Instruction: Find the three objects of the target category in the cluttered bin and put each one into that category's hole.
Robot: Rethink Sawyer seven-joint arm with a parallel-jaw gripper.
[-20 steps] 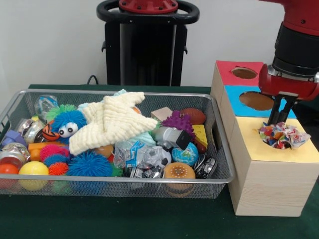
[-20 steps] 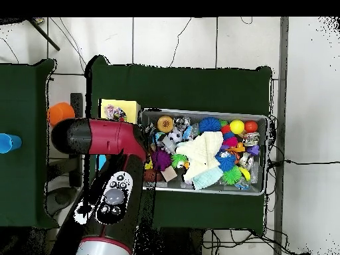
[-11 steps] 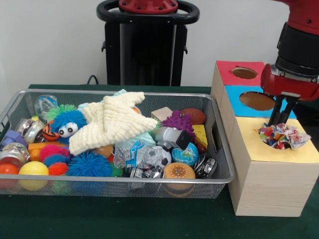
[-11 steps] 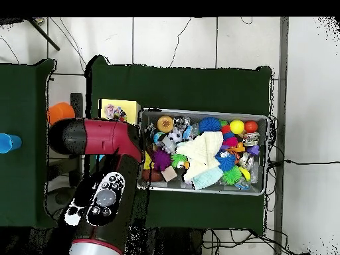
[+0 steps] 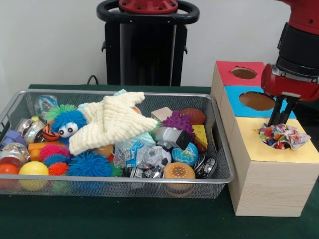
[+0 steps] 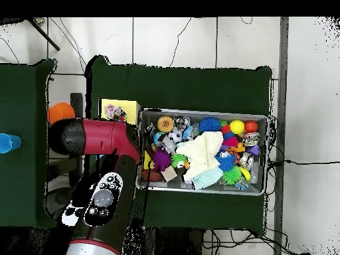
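Observation:
A crumpled multicoloured wrapper ball (image 5: 281,135) sits in the round hole of the yellow section of the wooden box (image 5: 269,184). In the overhead view the same ball (image 6: 114,111) shows on the yellow top. My gripper (image 5: 278,122) hangs just above the ball's left edge. It is open, with its two dark fingers slightly apart and nothing held between them. The wire bin (image 5: 114,186) to the left holds a jumble of toys. In the overhead view the red arm (image 6: 99,166) hides the gripper.
The box also has a blue section with a hole (image 5: 256,100) and a red section with a hole (image 5: 244,72). In the bin, a cream knitted star (image 5: 112,122) lies over spiky balls, a football-patterned ball (image 5: 160,155), a globe ball (image 5: 185,154) and several others.
The gripper has stayed in place by the wrapper ball. In the overhead view the arm's body has shifted only slightly away from the bin.

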